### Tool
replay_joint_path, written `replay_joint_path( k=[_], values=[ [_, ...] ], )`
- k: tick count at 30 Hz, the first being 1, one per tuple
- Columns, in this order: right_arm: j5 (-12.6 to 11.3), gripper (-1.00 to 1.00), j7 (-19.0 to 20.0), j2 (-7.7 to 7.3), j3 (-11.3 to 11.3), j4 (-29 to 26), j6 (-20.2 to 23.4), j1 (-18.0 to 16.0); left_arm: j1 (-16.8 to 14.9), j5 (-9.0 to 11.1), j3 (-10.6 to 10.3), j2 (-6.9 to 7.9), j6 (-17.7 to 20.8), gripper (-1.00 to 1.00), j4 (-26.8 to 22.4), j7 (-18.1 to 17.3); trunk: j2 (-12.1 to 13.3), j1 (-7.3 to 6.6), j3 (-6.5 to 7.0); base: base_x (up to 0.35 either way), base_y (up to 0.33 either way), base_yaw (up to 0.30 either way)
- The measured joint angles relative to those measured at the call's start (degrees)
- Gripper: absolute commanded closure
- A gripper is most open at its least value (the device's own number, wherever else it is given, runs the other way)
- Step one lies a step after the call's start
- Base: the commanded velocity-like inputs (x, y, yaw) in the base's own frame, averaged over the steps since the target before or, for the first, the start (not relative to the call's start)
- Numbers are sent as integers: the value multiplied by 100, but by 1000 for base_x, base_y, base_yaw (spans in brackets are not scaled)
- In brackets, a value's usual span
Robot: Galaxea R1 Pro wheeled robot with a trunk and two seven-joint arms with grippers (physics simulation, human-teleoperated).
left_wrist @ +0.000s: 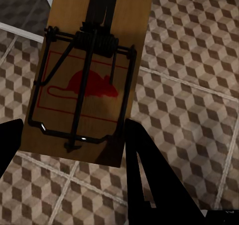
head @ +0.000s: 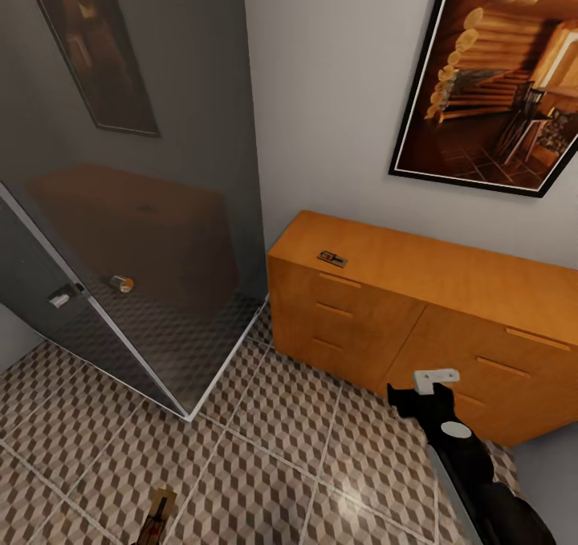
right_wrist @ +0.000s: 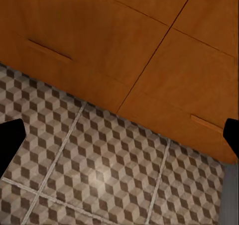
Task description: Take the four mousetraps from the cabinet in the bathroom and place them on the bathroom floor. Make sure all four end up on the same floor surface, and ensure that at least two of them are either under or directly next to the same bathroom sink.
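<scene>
A mousetrap point(left_wrist: 84, 80), a light, stiff wooden board best gripped by its bare edges away from the wire, sits pinched in the left fingers point(left_wrist: 144, 170) above the bathroom floor point(left_wrist: 199, 85), while the right fingers point(right_wrist: 10, 140) hang wide apart, holding nothing, beside the cabinet point(head: 417, 304), where another mousetrap point(head: 331, 258) lies on top.

Cabinet-top mousetrap point(head: 331, 258) perhaps too small.

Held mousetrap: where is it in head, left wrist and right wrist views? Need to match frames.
Head view: the held mousetrap is at the bottom edge, left of centre, over the tiled floor.
Left wrist view: it sits up close between the left gripper fingers, red mouse mark facing the camera.
Right wrist view: not in it; there you see the cabinet drawer fronts.
Shared landmark: the cube-pattern tiled floor, in all three views.
</scene>
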Motion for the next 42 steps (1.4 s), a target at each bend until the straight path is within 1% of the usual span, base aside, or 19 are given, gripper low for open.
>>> replay_joint_path(
  k=[3,6,13,21,26,33,35,38,41,42],
  values=[
    [-2,-100,1,-25,-2,-23,259,-351,0,0,0,0,1,100,0,0,0,0,0,0,0,0],
    [-6,-100,3,-36,-2,-28,432,-607,0,1,-1,0,1,100,0,0,0,0,0,0,0,0],
    [-10,-100,4,-40,-2,-31,691,-1008,0,1,-1,0,1,100,0,0,0,0,0,0,0,0],
    [-12,-100,4,-39,-10,-32,849,-1399,0,-2,-3,-22,2,100,0,0,0,0,0,0,0,0],
    [-11,-100,15,-38,-10,-32,1195,-1739,0,0,-1,-56,2,100,0,0,0,0,0,0,0,0],
    [-18,-100,14,-38,-10,-27,1333,-2154,0,-3,-2,-66,1,100,0,-1,0,0,0,0,0,0],
    [-19,-100,13,-38,-10,-25,1439,-2291,0,-2,-1,-68,3,100,0,-5,0,0,0,0,0,0],
    [-19,-100,17,-38,-10,-23,1662,-2517,0,-3,-1,-69,2,100,0,-6,0,0,0,0,0,0],
    [-19,-100,17,-38,-10,14,1836,-2966,0,-4,-1,-70,1,100,0,-8,0,0,0,0,0,0],
    [-24,-100,16,-38,-10,22,1851,-3052,0,-5,-1,-70,1,100,0,-8,0,-1,0,0,0,0]
  ],
)
